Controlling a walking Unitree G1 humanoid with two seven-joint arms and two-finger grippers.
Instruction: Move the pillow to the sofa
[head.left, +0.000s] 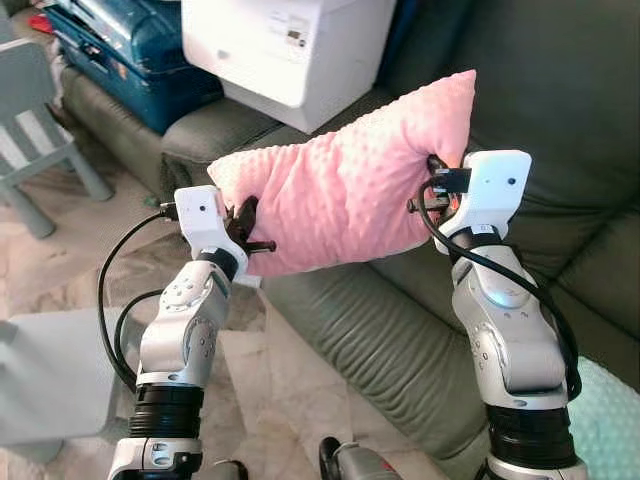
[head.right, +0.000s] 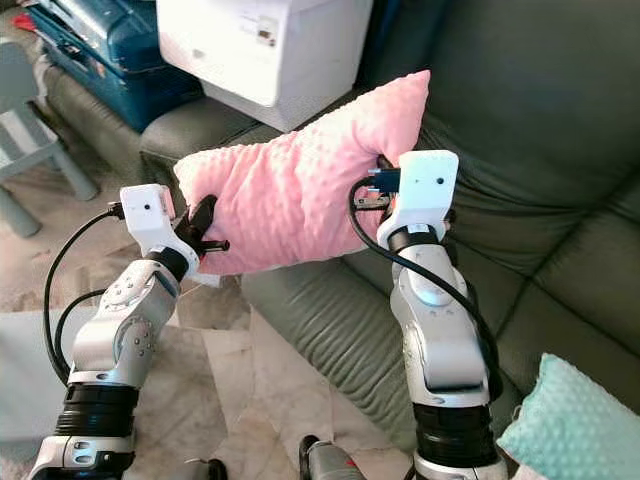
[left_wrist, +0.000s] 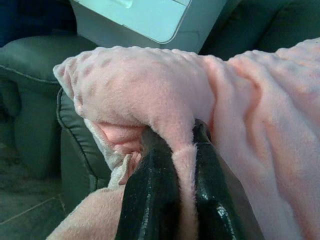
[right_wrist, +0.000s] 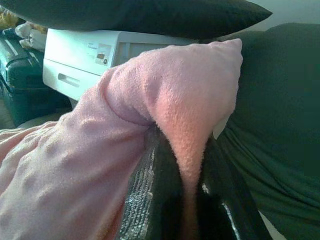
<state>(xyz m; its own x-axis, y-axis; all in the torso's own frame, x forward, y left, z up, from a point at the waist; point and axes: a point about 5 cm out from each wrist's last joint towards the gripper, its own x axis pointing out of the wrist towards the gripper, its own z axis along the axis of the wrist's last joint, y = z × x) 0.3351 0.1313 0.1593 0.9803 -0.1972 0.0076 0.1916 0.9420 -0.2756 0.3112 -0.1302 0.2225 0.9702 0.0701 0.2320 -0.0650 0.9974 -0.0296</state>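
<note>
I hold the pink pillow (head.left: 345, 185) up in the air over the green sofa (head.left: 560, 150). My left tool (head.left: 252, 232) pinches one end of it tight. My right tool (head.left: 432, 190) pinches the other end. A white printer (head.left: 290, 45) sits behind.

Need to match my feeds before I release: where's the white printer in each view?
Left eye view: white printer top centre, above the pink pillow.
Right eye view: top, left of centre.
Left wrist view: top edge, behind the pillow.
Right wrist view: upper left, under a dark cushion.
Shared landmark: the pillow.
</note>
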